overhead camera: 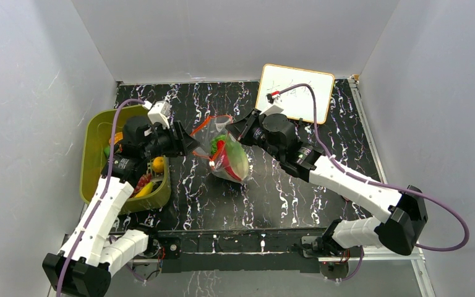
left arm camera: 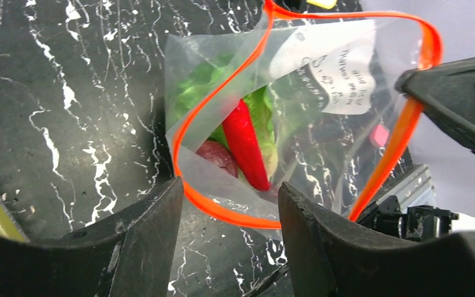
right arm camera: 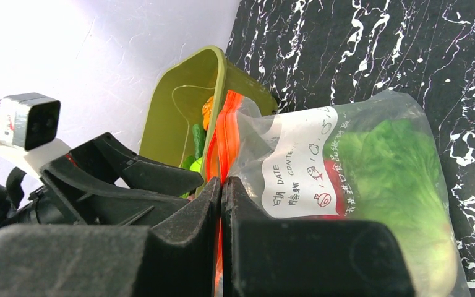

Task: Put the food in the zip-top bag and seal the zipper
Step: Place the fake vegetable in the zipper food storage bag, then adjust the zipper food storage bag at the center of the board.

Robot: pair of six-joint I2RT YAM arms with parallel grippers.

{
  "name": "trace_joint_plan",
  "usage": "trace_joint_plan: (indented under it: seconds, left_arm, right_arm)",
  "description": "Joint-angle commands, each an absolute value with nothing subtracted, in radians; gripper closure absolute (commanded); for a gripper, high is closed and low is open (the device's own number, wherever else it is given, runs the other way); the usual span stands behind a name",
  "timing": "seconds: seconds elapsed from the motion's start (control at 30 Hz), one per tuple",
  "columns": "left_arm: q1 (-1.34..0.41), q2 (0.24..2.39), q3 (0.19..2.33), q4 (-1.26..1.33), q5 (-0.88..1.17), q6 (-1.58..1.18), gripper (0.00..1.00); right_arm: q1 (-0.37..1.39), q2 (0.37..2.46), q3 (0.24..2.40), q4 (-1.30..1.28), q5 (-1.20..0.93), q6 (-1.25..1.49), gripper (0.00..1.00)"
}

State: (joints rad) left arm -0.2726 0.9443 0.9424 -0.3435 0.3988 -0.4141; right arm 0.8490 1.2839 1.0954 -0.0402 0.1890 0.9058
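Clear bag [left arm camera: 340, 68], mouth gaping, holds cabbage [right arm camera: 396, 161]; right tool [right arm camera: 221, 189] pinches its zipper [right arm camera: 226, 136], left tool [left arm camera: 229, 189] parted.

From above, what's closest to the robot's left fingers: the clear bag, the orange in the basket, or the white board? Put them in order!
1. Clear bag: right beside the left fingers.
2. Orange: in the basket, left side.
3. White board: far back right.

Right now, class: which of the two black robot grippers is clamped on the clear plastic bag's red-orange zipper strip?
The right gripper: its jaws are shut on the red-orange zipper strip of the clear plastic bag. The left gripper stands open.
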Motion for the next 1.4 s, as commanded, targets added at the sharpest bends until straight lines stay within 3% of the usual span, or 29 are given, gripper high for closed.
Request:
trace_joint_plan:
  seconds: [0.0, 0.2, 0.33, 0.4, 0.53, 0.57, 0.8, 1.13, 1.37]
  left_arm:
    - [-0.277, 0.944, 0.943, -0.396, 0.341, -0.386, 0.44]
    - [-0.277, 0.988, 0.919, -0.351, 0.367, -0.406, 0.44]
    - [-0.277, 1.002, 0.886, -0.293, 0.407, -0.427, 0.5]
    - [-0.277, 1.01, 0.877, -0.266, 0.434, -0.439, 0.6]
    - [-0.277, 1.006, 0.879, -0.2, 0.486, -0.49, 0.96]
    - [-0.278, 1.001, 0.883, -0.172, 0.501, -0.508, 1.0]
    - [-0.277, 1.001, 0.901, 0.055, 0.651, -0.636, 1.0]
    - [-0.279, 1.094, 0.892, 0.017, 0.664, -0.606, 1.0]
    - [-0.278, 1.102, 0.968, -0.121, 0.587, -0.497, 0.73]
  right_arm:
    - [0.848, 1.234, 1.094, 0.06, 0.215, 0.887, 1.0]
    - [0.848, 1.23, 1.091, 0.061, 0.212, 0.88, 1.0]
    - [0.848, 1.225, 1.075, 0.063, 0.216, 0.88, 1.0]
    - [0.848, 1.221, 1.07, 0.063, 0.218, 0.881, 1.0]
    - [0.848, 1.225, 1.063, 0.054, 0.205, 0.858, 1.0]
    - [0.848, 1.228, 1.063, 0.04, 0.201, 0.841, 1.0]
    - [0.848, 1.2, 1.026, -0.057, 0.273, 0.687, 1.0]
    - [0.848, 1.193, 1.023, -0.054, 0.209, 0.67, 1.0]
    - [0.848, 1.194, 1.014, -0.036, 0.209, 0.673, 1.0]
